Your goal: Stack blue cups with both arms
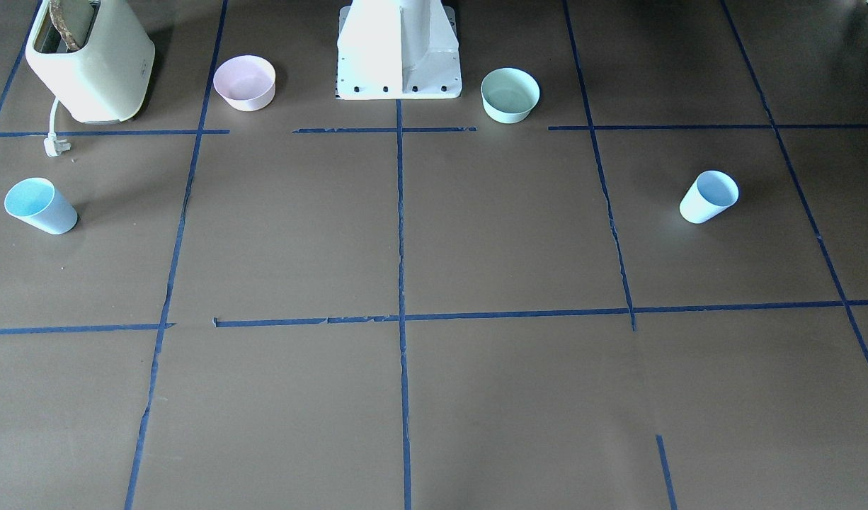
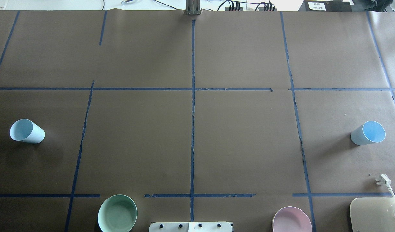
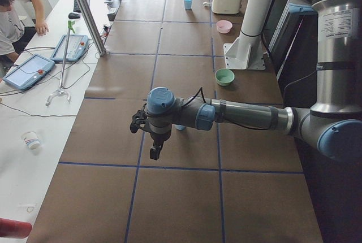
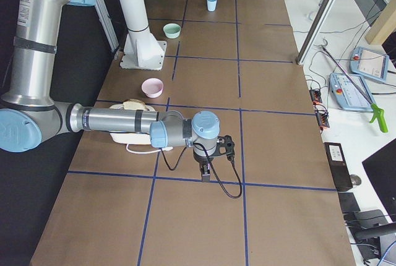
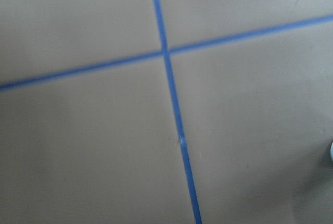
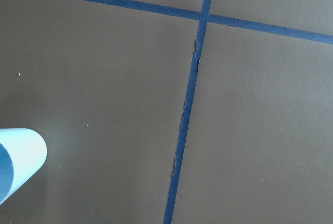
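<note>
Two pale-blue cups stand upright far apart on the brown table. One cup (image 2: 26, 131) is on my left side (image 1: 709, 196); the other cup (image 2: 368, 133) is on my right side (image 1: 40, 205). My left gripper (image 3: 154, 151) hangs pointing down above the table near the left cup (image 3: 180, 126), which the arm mostly hides. My right gripper (image 4: 206, 172) hangs pointing down above the table; the right cup (image 6: 21, 156) shows at the right wrist view's lower left. The grippers show only in the side views; both are open.
A mint-green bowl (image 2: 117, 213) and a pink bowl (image 2: 291, 220) sit either side of the white pedestal (image 1: 398, 49). A cream toaster (image 1: 90, 60) with a loose plug (image 2: 382, 179) stands near the right cup. Blue tape lines grid the table.
</note>
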You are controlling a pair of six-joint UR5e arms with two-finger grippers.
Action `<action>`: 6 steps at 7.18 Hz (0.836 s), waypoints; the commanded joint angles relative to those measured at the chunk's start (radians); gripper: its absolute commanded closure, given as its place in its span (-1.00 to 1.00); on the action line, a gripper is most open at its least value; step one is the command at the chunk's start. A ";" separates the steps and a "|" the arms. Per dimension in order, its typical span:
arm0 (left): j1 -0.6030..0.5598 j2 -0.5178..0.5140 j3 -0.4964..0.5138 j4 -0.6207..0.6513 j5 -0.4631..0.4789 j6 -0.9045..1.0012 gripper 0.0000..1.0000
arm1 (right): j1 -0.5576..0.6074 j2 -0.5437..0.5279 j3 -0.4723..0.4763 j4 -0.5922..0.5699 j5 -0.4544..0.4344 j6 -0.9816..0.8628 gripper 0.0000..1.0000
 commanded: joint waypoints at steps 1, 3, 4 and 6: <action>0.125 -0.016 -0.005 -0.113 0.003 -0.168 -1.00 | -0.001 0.000 0.003 -0.001 0.003 0.002 -1.00; 0.283 0.032 -0.005 -0.341 0.017 -0.497 -1.00 | -0.001 0.000 0.002 -0.001 0.001 0.000 -1.00; 0.360 0.049 -0.005 -0.405 0.061 -0.648 -1.00 | -0.001 0.000 0.002 -0.001 0.001 0.000 -1.00; 0.458 0.065 -0.005 -0.444 0.106 -0.779 -1.00 | -0.001 0.000 0.002 -0.001 0.003 0.000 -1.00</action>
